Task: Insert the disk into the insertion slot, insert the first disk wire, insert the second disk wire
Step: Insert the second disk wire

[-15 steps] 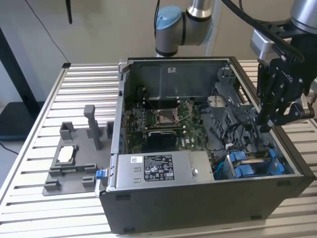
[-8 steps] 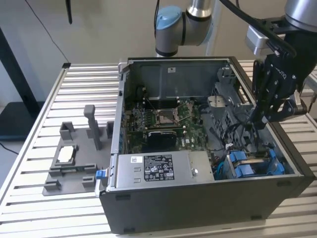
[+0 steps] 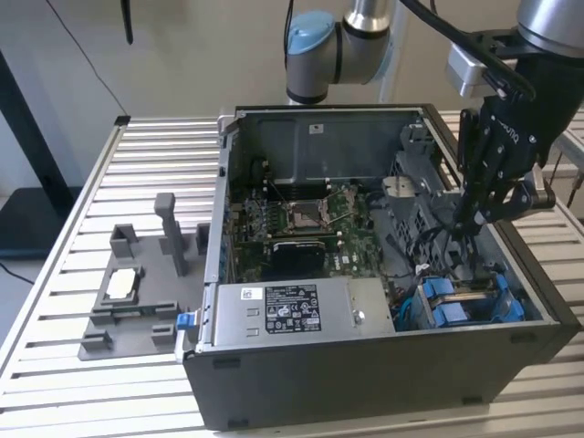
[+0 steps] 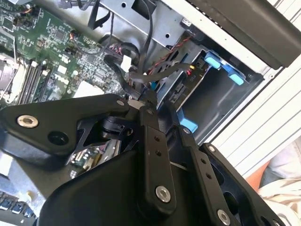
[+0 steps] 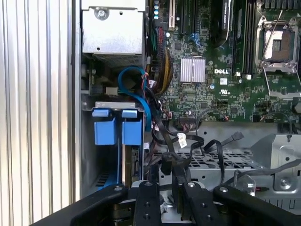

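Observation:
The disk sits inside the insertion slot point(image 3: 408, 315) at the case's front corner on the exterior view's right; its blue carrier tabs point(image 3: 440, 302) stick up there. In both wrist views the blue tabs point(image 5: 104, 131) point(image 4: 213, 61) show in the grey cage point(image 5: 87, 155) point(image 4: 214, 96). My gripper point(image 3: 467, 230) hangs just above and behind the cage, among loose cables. Its fingers point(image 5: 148, 197) are pinched together on a black disk wire point(image 5: 167, 165) with its connector at their tips. Seen in the second wrist view, my gripper point(image 4: 146, 100) holds the wire end close to the cage's open side.
The open dark PC case point(image 3: 365, 383) lies on a slatted table point(image 3: 55, 265). The motherboard point(image 3: 301, 224) and a power supply point(image 3: 292, 310) fill its middle and front. Black and blue cables point(image 5: 141, 101) crowd the gap beside the cage. A grey fixture point(image 3: 137, 292) stands on the exterior view's left.

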You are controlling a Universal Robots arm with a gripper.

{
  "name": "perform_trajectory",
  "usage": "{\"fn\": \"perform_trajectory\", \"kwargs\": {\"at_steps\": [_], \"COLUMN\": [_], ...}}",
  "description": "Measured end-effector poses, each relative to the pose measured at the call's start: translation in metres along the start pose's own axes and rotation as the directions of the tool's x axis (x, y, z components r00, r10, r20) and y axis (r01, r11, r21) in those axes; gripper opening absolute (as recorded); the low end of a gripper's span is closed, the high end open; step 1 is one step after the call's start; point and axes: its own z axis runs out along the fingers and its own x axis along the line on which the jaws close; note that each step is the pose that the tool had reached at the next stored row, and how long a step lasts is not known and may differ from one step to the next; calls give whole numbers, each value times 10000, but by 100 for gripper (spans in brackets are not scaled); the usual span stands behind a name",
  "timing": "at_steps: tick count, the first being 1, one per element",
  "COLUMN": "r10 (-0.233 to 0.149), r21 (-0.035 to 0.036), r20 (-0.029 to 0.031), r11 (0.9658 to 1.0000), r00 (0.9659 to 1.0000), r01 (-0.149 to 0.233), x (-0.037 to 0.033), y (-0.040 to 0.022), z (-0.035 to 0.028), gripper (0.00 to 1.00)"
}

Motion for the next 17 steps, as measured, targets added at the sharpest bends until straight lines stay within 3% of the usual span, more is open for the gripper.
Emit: {"fn": "perform_trajectory", "kwargs": {"at_steps": [2,5,17], "r10": [17,45,94], "r21": [-78,-132,-187], "r20": [0,0,-3], "r11": [10000,9999,9998], "r00": [10000,10000,10000], "r01": [-17,-45,-94], "x": [-3,-12,-30], "y": [5,9,25], "z": [8,27,74], "gripper": [26,26,26]}}
